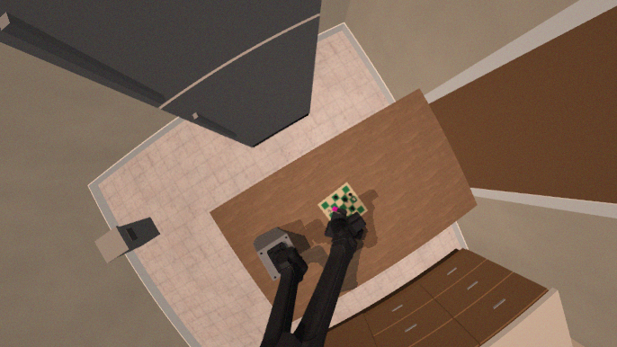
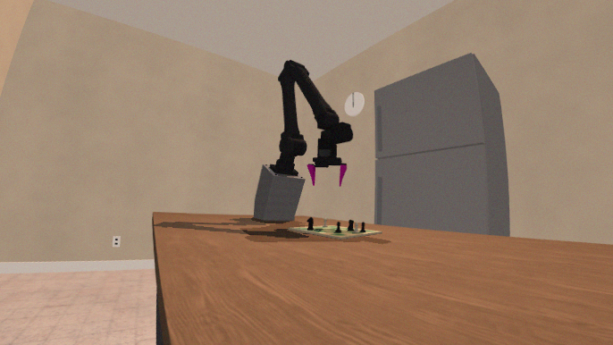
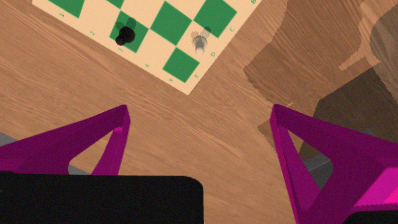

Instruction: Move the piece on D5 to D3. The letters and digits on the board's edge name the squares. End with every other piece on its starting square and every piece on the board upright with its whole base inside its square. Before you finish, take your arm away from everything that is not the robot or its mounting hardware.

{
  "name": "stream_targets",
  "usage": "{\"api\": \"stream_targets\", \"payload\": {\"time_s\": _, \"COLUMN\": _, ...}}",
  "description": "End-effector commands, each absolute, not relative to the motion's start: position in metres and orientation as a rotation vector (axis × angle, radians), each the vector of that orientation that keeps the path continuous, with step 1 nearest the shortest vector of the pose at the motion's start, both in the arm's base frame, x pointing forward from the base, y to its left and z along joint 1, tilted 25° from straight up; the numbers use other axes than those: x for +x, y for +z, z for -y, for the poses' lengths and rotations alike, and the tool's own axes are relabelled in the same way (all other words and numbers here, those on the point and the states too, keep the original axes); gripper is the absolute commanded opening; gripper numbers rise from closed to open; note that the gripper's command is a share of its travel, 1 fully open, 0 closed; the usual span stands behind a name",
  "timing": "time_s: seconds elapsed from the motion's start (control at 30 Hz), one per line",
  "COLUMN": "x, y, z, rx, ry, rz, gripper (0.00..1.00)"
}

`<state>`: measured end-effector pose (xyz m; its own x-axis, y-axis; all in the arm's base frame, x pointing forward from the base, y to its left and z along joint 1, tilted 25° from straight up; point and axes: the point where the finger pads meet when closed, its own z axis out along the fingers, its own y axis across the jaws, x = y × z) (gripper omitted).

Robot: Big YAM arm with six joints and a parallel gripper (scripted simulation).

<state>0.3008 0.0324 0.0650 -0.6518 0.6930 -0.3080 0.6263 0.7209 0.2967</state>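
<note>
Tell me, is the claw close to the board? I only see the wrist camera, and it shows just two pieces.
Observer: No. In the exterior view the gripper hangs high above the board, fingers pointing down, open and empty.
Operator: Are there more pieces than my two?
Observer: Yes. The exterior view shows at least four dark pieces. One is a knight at the board's left end in that view.
</note>
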Motion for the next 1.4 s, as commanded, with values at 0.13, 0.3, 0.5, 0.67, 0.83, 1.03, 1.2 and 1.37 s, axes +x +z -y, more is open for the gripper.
{"api": "stream_targets", "payload": {"time_s": 0.13, "x": 0.307, "y": 0.074, "z": -0.031, "rx": 1.007, "ry": 0.231, "rz": -2.516, "gripper": 1.0}}
{"api": "stream_targets", "payload": {"time_s": 0.3, "x": 0.306, "y": 0.072, "z": -0.03, "rx": 0.994, "ry": 0.224, "rz": -2.526, "gripper": 1.0}}
{"api": "stream_targets", "payload": {"time_s": 0.5, "x": 0.307, "y": 0.058, "z": -0.03, "rx": 0.749, "ry": 0.165, "rz": -2.603, "gripper": 1.0}}
{"api": "stream_targets", "payload": {"time_s": 0.67, "x": 0.314, "y": 0.051, "z": -0.03, "rx": 0.394, "ry": 0.089, "rz": -2.668, "gripper": 1.0}}
{"api": "stream_targets", "payload": {"time_s": 0.83, "x": 0.318, "y": 0.038, "z": -0.031, "rx": 0.055, "ry": 0.006, "rz": -2.698, "gripper": 1.0}}
{"api": "stream_targets", "payload": {"time_s": 1.03, "x": 0.324, "y": 0.022, "z": -0.031, "rx": -0.322, "ry": -0.089, "rz": -2.687, "gripper": 1.0}}
{"api": "stream_targets", "payload": {"time_s": 1.2, "x": 0.326, "y": 0.014, "z": -0.031, "rx": -0.633, "ry": -0.162, "rz": -2.646, "gripper": 1.0}}
{"api": "stream_targets", "payload": {"time_s": 1.37, "x": 0.33, "y": 0.022, "z": -0.032, "rx": -0.894, "ry": -0.221, "rz": -2.553, "gripper": 1.0}}
